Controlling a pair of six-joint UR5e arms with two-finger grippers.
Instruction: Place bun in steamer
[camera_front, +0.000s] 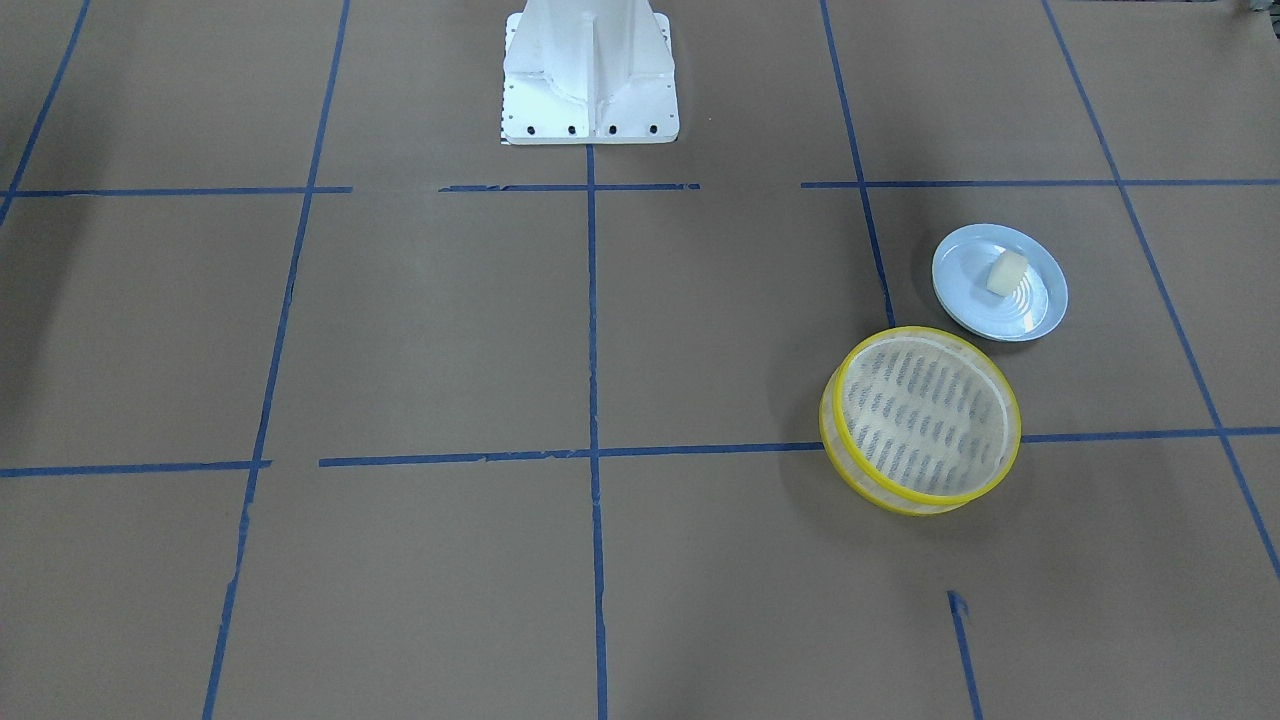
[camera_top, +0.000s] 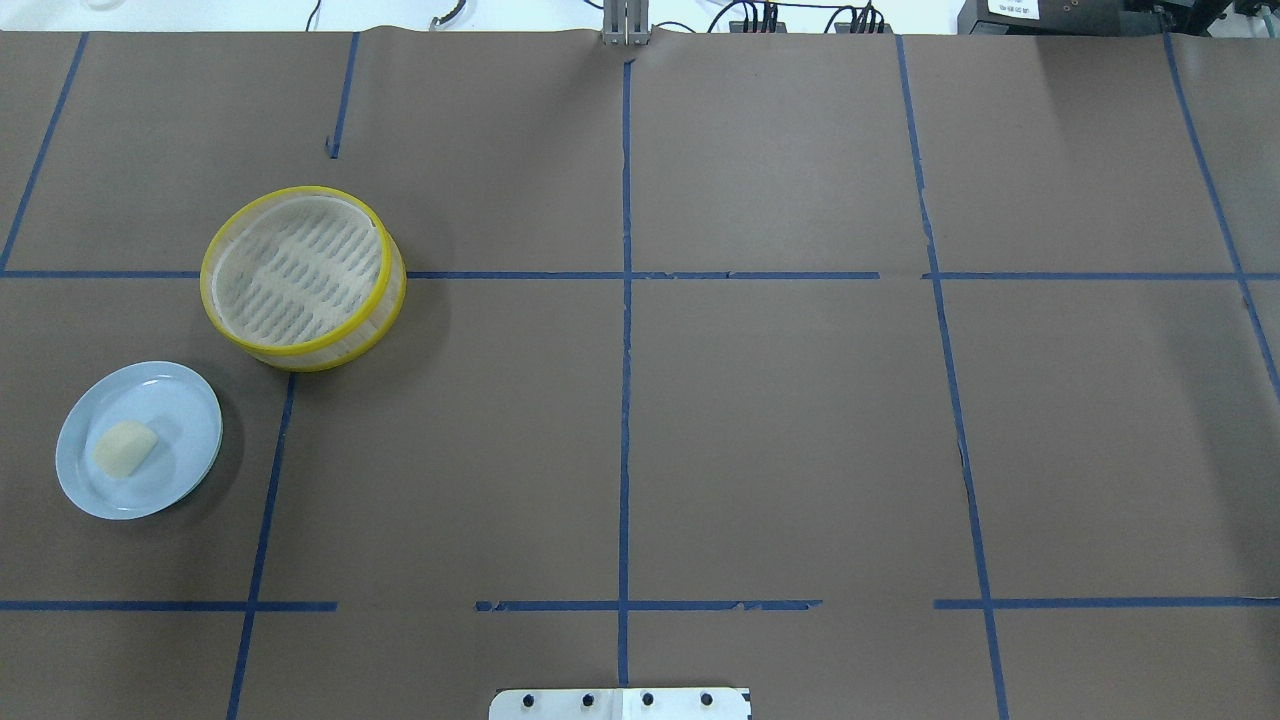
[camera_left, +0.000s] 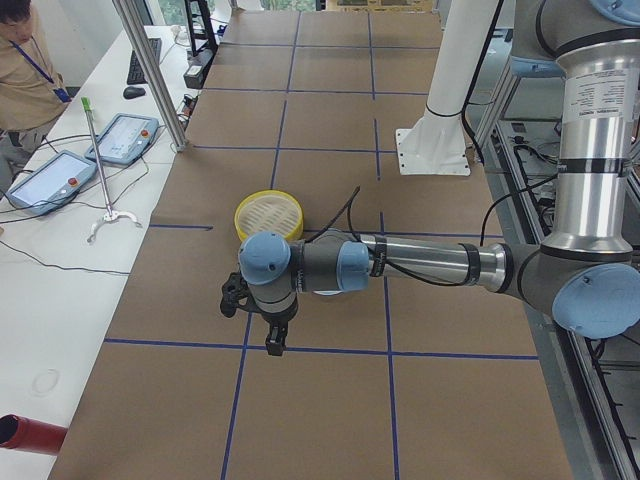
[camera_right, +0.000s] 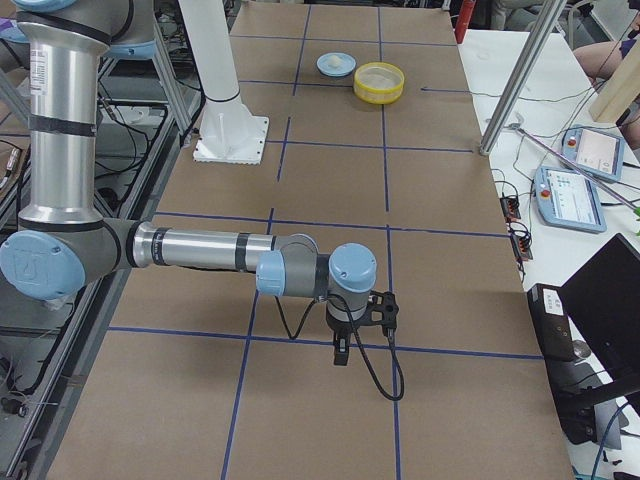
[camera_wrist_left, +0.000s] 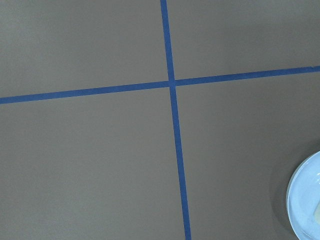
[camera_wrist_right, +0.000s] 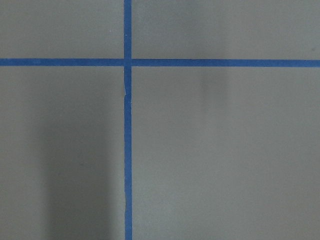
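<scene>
A table (camera_top: 780, 430) covered in brown paper is marked into large squares by blue tape (camera_top: 625, 400). On the robot's left side sits a small pale blue plate (camera_top: 180, 410), and the bun (camera_top: 124, 449), a small cream-white stubby piece, lies on it close to its middle. The bun is not in the steamer. The steamer (camera_top: 300, 358), a round shallow basket with bright yellow rims, see-through beige sides and a slotted pale bottom, stands upright just beside the plate without touching it. It is farther from the robot and a little nearer the table's middle line, and nothing lies inside it. A white pedestal (camera_front: 590, 80) is bolted at the robot's edge of the table, on the middle tape line. The overhead and front-facing views show no arm or gripper. From the table's left end, the left arm (camera_left: 430, 265) reaches out level over the table with its wrist turned down. The left gripper (camera_left: 272, 338) hangs above bare paper near the plate, touching nothing; whether its fingers are wide or narrow cannot be told. The left wrist camera looks down on a crossing of tape lines, with the plate's rim just entering its lower right corner. From the table's right end, the right arm (camera_right: 200, 248) is posed the same way. The right gripper (camera_right: 342, 350) hangs over bare paper by a tape line, well apart from the plate and steamer at the far end; its opening cannot be told either. The right wrist camera shows only paper and crossed tape.
</scene>
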